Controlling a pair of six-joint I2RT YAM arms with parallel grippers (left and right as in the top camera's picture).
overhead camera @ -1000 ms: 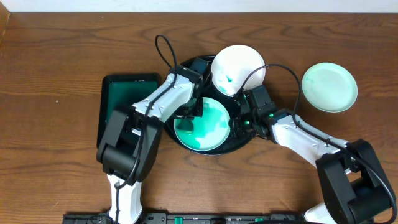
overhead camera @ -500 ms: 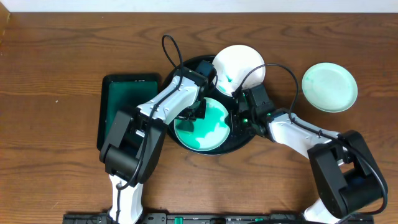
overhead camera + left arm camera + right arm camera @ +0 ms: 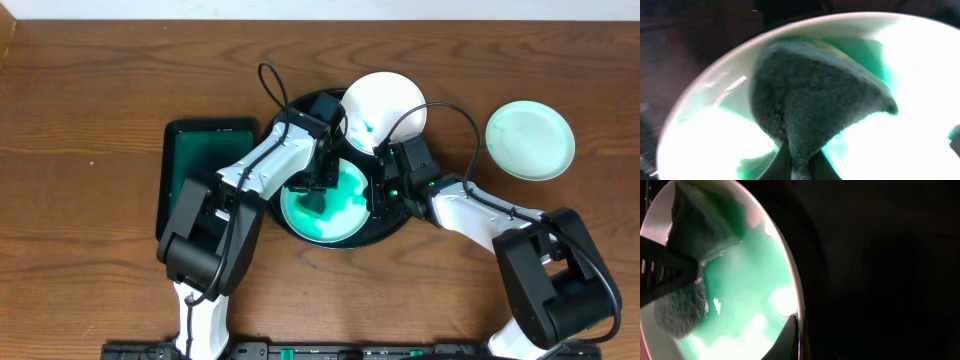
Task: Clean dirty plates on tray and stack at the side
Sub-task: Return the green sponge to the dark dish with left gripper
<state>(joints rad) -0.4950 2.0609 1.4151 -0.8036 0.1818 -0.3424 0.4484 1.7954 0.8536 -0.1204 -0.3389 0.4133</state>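
**A:** Where are the plates?

**B:** Two are in the tray [image 3: 345, 243], which sits mid-counter [image 3: 90, 250], nearer the far edge. The smeared plate [image 3: 335, 215] lies in its near half. The white plate [image 3: 385, 100] leans over its far rim and has a small green smear. The mint plate [image 3: 530, 140] lies alone toward the far right corner, well apart from the tray.

**A:** And the left tool?

**B:** The left tool [image 3: 799, 167] is clamped on a dark sponge [image 3: 815, 100], which is pressed onto the smeared plate's green-streaked face.

**A:** Is the right tool gripping?

**B:** I cannot tell. The right tool [image 3: 382, 195] is at that plate's right rim. Its wrist view shows one finger [image 3: 787, 340] against the rim and the other lost in the dark.

**A:** Anything else?

**B:** A green tray [image 3: 200, 165] lies just beside the tray, toward the left edge.
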